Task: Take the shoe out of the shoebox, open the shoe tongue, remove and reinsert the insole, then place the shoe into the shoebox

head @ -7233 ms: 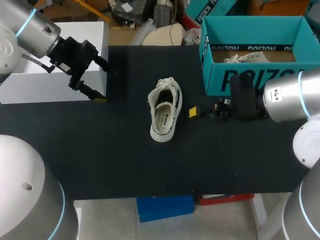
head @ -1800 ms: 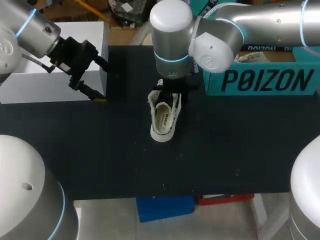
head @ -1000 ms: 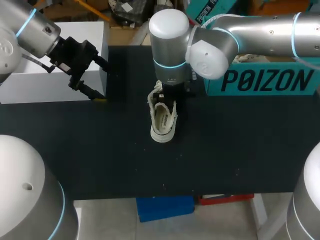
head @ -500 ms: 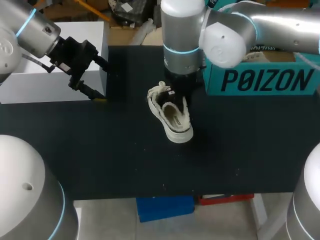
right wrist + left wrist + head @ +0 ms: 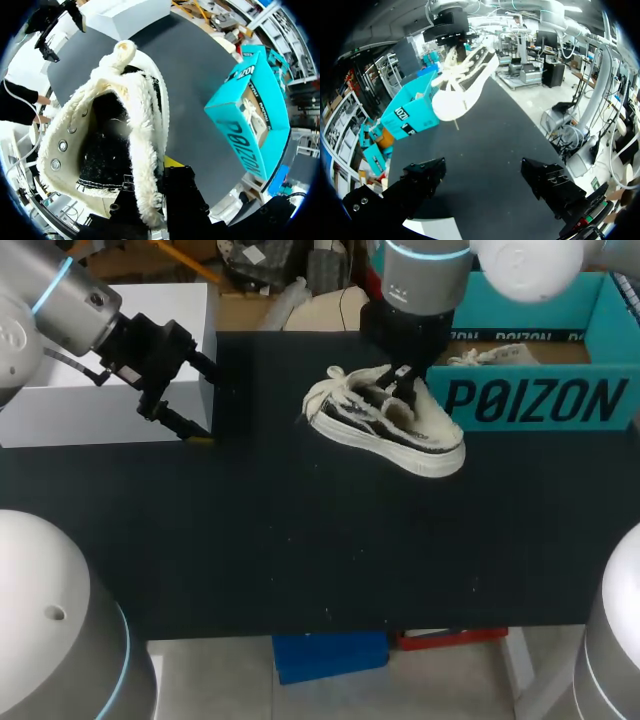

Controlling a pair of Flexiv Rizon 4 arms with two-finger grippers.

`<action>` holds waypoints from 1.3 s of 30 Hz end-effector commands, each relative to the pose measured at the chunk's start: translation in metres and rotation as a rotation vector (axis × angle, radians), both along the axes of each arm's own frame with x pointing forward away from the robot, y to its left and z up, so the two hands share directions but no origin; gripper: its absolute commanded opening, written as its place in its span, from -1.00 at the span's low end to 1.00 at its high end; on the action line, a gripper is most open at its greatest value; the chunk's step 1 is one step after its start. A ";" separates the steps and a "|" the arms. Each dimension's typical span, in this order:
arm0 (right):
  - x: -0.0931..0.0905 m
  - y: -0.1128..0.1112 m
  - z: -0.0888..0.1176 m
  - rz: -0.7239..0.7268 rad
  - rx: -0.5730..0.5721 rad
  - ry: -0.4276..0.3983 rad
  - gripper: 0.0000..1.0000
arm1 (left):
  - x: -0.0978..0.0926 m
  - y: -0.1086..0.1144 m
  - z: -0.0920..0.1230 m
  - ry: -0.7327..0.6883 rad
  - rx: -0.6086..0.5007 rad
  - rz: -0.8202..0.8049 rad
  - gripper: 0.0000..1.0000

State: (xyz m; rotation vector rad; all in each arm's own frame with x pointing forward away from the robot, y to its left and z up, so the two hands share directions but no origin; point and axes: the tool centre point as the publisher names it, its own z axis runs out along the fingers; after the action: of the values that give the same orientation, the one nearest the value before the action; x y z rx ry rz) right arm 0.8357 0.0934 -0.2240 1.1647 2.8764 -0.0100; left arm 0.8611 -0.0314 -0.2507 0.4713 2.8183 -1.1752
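A cream low shoe (image 5: 385,422) with a fleecy lining hangs tilted above the black table (image 5: 300,540), just left of the teal shoebox (image 5: 530,390). My right gripper (image 5: 401,383) comes down from the back and is shut on the shoe's side wall near the opening. In the right wrist view the shoe (image 5: 112,135) fills the space by the gripper (image 5: 161,170), with the shoebox (image 5: 250,107) beyond. A second shoe (image 5: 487,356) lies inside the box. My left gripper (image 5: 208,405) stands open at the table's left edge, empty. From the left wrist view the shoe (image 5: 465,82) hangs far ahead of the left gripper (image 5: 485,177).
A white box (image 5: 100,400) stands at the back left, right beside my left gripper. The shoebox takes up the back right corner. The black table spreads out bare in front of the shoe.
My right gripper has lifted the shoe off the table and carried it back and to the right, toward the shoebox, turning it sideways. The left arm has not moved.
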 end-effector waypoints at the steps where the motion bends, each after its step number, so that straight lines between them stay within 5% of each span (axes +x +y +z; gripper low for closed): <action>1: -0.001 -0.001 0.014 0.028 -0.002 0.001 -1.00 | -0.001 0.000 0.000 -0.001 0.004 0.001 1.00; 13: 0.002 -0.001 0.013 0.050 -0.018 -0.009 -1.00 | -0.001 0.000 0.000 -0.001 0.004 0.001 1.00; 22: 0.033 -0.056 0.034 0.325 -0.100 -0.102 -1.00 | -0.001 0.000 0.000 -0.001 0.004 0.001 1.00; 29: 0.082 -0.113 0.055 0.537 -0.130 -0.129 -1.00 | -0.001 0.000 0.000 -0.001 0.004 0.001 1.00; 39: 0.167 -0.199 0.064 0.655 -0.147 -0.104 -1.00 | -0.001 0.000 0.000 -0.001 0.004 0.001 1.00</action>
State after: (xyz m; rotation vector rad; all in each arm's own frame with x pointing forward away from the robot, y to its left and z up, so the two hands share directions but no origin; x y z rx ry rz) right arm 0.9736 -0.0848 -0.1619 0.1722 2.9038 -0.1962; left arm 0.8611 -0.0314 -0.2507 0.4713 2.8183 -1.1751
